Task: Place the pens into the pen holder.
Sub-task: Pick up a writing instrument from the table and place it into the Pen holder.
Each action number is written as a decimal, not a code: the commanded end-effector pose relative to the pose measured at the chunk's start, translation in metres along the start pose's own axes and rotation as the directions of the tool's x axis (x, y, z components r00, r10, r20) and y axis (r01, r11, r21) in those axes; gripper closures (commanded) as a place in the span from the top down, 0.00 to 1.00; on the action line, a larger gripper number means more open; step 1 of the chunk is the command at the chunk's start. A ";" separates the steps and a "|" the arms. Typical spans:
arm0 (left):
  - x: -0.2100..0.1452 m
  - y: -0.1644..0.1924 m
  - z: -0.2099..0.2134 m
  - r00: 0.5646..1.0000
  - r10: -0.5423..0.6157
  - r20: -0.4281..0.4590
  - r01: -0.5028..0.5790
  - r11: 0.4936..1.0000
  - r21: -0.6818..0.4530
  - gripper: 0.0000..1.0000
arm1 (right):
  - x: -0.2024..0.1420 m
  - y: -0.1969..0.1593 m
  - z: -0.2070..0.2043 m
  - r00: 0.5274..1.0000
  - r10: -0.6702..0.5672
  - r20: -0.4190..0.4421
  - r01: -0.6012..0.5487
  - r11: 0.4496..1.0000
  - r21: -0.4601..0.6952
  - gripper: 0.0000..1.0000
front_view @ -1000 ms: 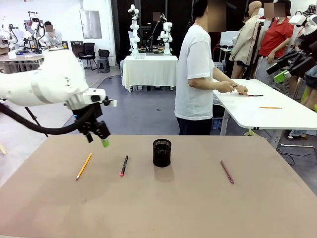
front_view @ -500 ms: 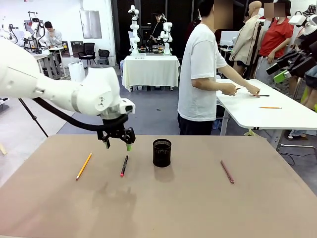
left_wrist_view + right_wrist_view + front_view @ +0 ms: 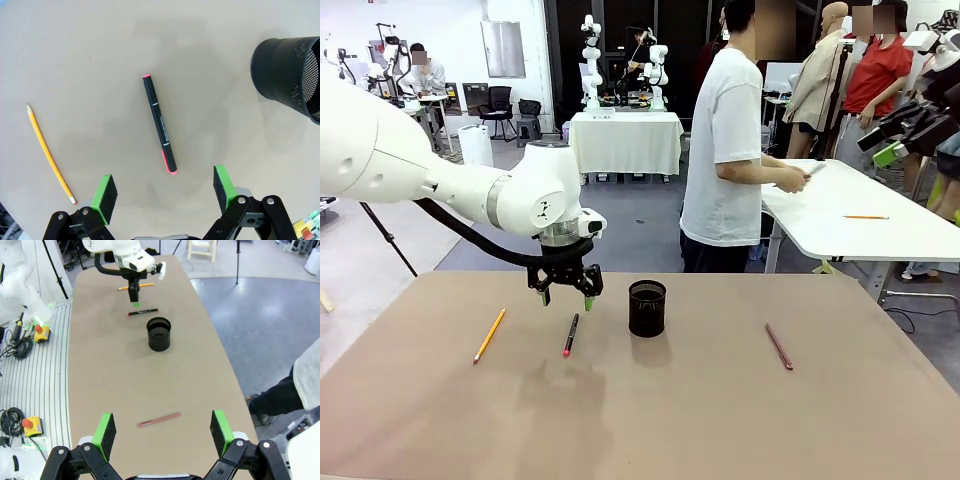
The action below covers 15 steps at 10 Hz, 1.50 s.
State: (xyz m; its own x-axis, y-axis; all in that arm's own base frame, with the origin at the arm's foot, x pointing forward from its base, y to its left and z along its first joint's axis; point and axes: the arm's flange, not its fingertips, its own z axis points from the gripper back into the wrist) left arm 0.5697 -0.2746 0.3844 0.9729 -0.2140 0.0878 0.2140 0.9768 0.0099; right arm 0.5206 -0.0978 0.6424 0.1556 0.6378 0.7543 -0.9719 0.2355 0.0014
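Observation:
Three pens lie flat on the brown table. A yellow pencil point(image 3: 489, 335) point(image 3: 49, 154) is at the left, a black pen with red tips point(image 3: 570, 334) point(image 3: 160, 124) lies beside it, and a reddish-brown pen point(image 3: 779, 346) point(image 3: 159, 419) is at the right. The black mesh pen holder point(image 3: 647, 307) point(image 3: 292, 75) point(image 3: 159, 334) stands upright in the middle. My left gripper point(image 3: 565, 294) point(image 3: 165, 192) hangs open above the far end of the black pen, holding nothing. My right gripper point(image 3: 162, 435) is open and high above the table's right end, past the reddish-brown pen.
A person in a white shirt point(image 3: 725, 150) stands beyond the far edge, turned to a white side table point(image 3: 850, 215) with an orange pencil on it. Wide bare tabletop point(image 3: 650, 420) lies in front of the pens.
My left arm has swung in from the left and come down over the black pen. Its gripper stays open. The pens and holder have not moved.

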 end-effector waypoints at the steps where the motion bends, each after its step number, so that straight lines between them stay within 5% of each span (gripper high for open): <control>1: -0.007 0.005 0.002 1.000 0.000 0.019 0.000 1.000 -0.001 1.00 | 0.001 0.002 0.000 1.000 0.004 0.005 -0.004 1.000 0.002 1.00; 6: 0.032 -0.001 -0.041 0.985 0.142 -0.094 -0.144 0.990 -0.007 1.00 | 0.001 0.002 0.000 1.000 0.004 0.005 -0.004 1.000 0.002 1.00; 12: 0.050 0.007 -0.073 0.966 0.236 -0.105 -0.239 0.971 -0.010 0.96 | 0.001 0.002 0.000 1.000 0.004 0.005 -0.004 1.000 0.002 1.00; 15: 0.056 0.010 -0.079 0.959 0.256 -0.123 -0.260 0.966 -0.012 0.38 | 0.001 0.002 0.000 1.000 0.004 0.005 -0.004 1.000 0.002 1.00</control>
State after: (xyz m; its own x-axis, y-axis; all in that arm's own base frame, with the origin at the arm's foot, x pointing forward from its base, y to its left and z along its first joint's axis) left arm 0.6283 -0.2773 0.3080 0.9994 0.0234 -0.0240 -0.0241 0.9994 -0.0267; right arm 0.5206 -0.0979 0.6424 0.1558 0.6378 0.7543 -0.9719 0.2355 0.0015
